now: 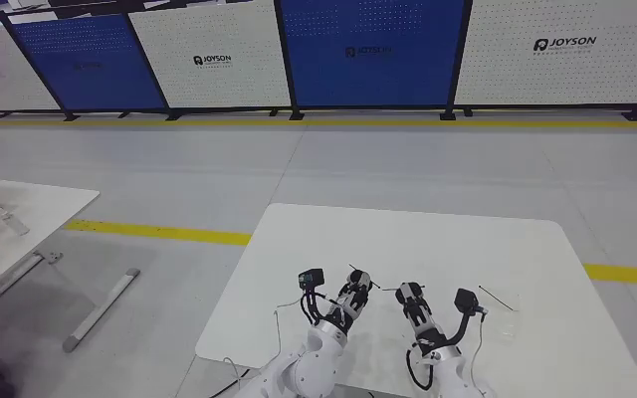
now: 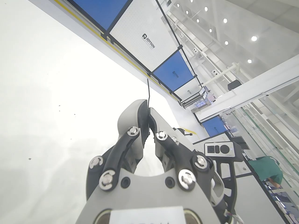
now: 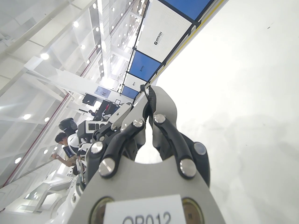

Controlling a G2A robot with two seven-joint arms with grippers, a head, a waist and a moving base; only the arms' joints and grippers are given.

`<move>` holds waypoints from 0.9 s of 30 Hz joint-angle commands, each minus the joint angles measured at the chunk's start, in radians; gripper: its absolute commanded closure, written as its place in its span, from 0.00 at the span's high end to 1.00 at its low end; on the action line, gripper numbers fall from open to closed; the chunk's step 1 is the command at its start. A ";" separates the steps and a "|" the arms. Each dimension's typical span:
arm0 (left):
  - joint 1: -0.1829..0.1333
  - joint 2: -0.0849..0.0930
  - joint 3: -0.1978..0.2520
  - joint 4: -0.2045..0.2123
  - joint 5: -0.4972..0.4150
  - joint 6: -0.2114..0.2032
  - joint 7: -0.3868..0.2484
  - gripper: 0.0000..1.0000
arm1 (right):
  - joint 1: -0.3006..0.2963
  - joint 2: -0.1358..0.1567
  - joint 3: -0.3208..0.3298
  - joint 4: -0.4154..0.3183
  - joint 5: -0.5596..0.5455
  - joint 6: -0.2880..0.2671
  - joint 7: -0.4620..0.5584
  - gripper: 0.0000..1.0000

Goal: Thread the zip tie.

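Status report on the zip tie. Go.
Left claw shut on zip tie, tail poking out. Right claw shut on head end. Not yet threaded. Spare tie on table, apart from both claws.

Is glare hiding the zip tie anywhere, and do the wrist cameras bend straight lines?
Left wrist view: the table glares white, yet the zip tie stands dark against it. Right wrist view: ceiling lamps flare, wall panels bow slightly.
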 commanded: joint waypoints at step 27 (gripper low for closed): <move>0.000 0.000 0.000 0.000 0.000 0.000 0.000 0.00 | 0.022 -0.019 -0.002 0.033 -0.022 -0.020 0.011 0.00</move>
